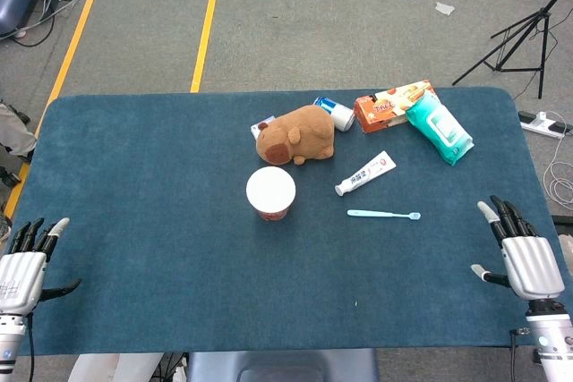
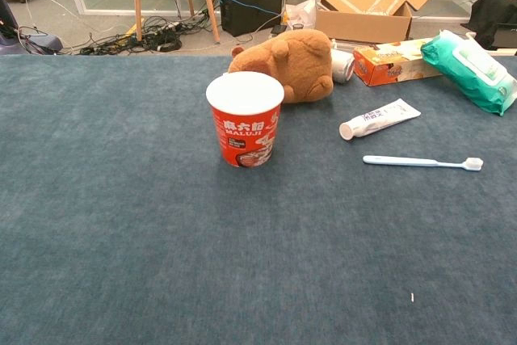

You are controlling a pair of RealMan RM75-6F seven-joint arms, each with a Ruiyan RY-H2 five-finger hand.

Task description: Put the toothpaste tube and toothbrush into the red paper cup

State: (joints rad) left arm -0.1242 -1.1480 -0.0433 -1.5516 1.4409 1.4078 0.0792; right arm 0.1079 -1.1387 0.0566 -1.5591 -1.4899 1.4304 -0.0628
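blue worktop (image 1: 161, 221); red paper cup (image 2: 244, 119) upright, toothpaste tube (image 2: 378, 119) and toothbrush (image 2: 422, 162) lying beside it. left hand (image 1: 22, 270), right hand (image 1: 524, 257) empty, fingers spread.

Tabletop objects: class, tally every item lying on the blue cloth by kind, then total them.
Red paper cup: 1
White toothpaste tube: 1
Light-blue toothbrush: 1
Brown plush toy: 1
Metal can: 1
Orange carton: 1
Green wipes pack: 1
Small white pack: 1
Total: 8
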